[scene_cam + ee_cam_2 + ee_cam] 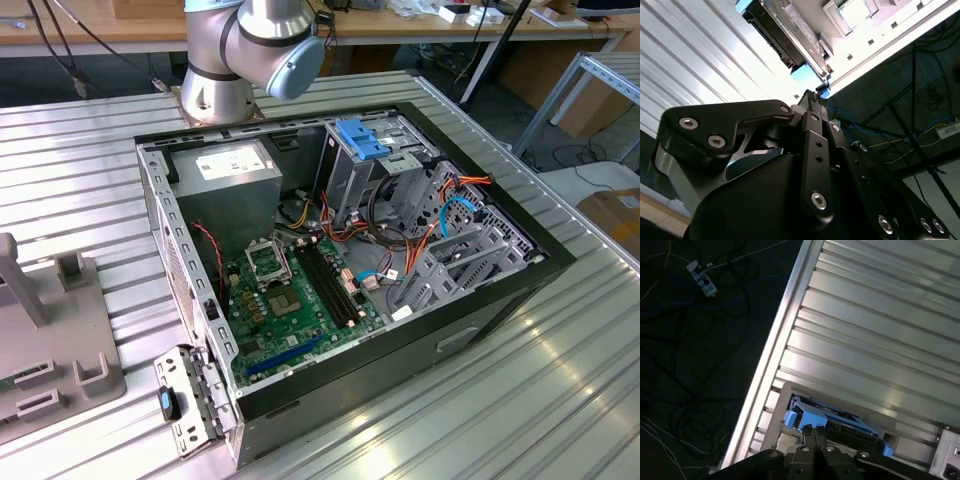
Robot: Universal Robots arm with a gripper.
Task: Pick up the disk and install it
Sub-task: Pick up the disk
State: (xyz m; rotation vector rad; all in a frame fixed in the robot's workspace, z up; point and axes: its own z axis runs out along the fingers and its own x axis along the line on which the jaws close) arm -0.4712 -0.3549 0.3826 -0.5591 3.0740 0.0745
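Blue-railed disk lies by the ribbed counter edge; pincer hovers close over it, narrow and empty: pick-up step, nothing gripped yet.

Ribbed, shiny silver all across the table; black around the computer case, with a green motherboard, red, orange and blue cables and a bright blue latch inside. Dark grey with bright blue rails on the disk, in both wrist views. Matt black with small silver screws on the gripper; silver-grey with a pale blue cap on the arm.
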